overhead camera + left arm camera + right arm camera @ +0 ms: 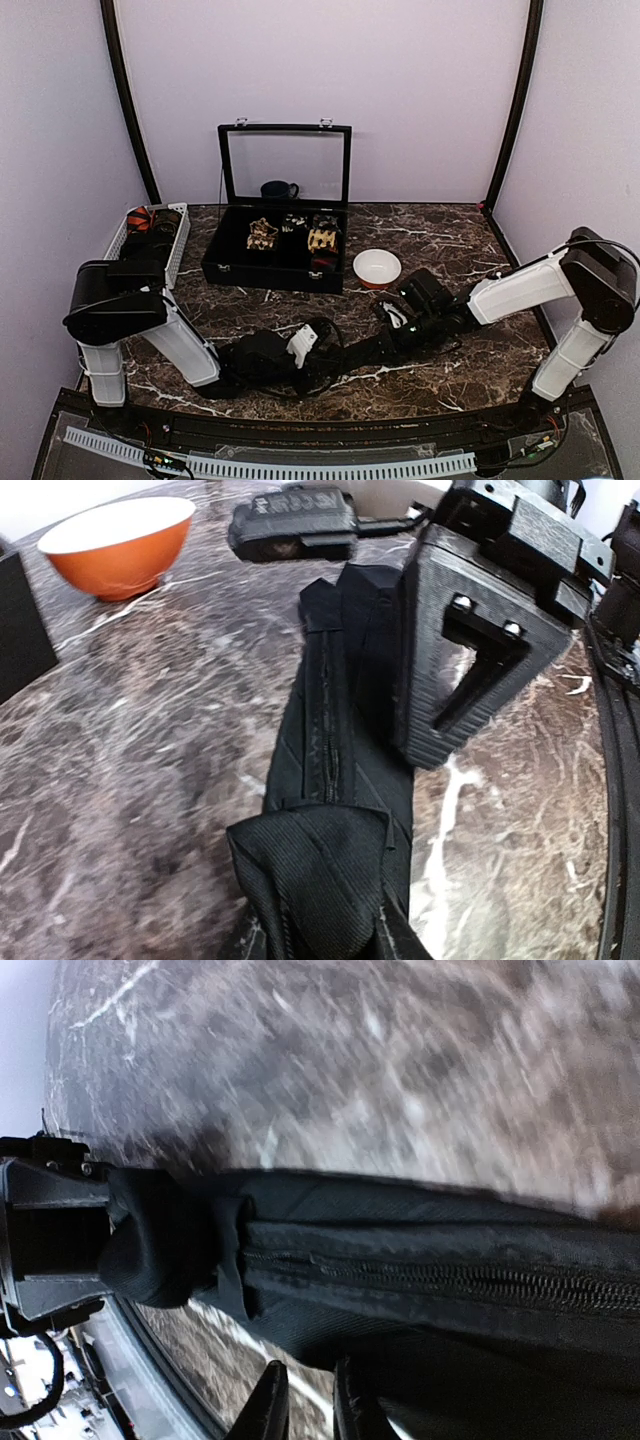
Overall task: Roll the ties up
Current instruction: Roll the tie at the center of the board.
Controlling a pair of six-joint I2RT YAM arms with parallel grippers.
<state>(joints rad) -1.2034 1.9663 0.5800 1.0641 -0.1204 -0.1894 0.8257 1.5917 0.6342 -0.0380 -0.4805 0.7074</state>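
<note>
Left gripper [100,1238] pinches the folded end of the black tie [340,750], and the cloth bulges out between its jaws. From there the tie runs flat along the marble table [130,730] to the right gripper [308,1410]. Its fingers stand nearly together at the tie's edge; whether they grip it I cannot tell. Beyond sits an orange bowl [115,545], near the open black case [275,265].

Robot lab booth: plain lilac walls [330,70], marble-look table [440,250], twin arms [520,288]
</note>
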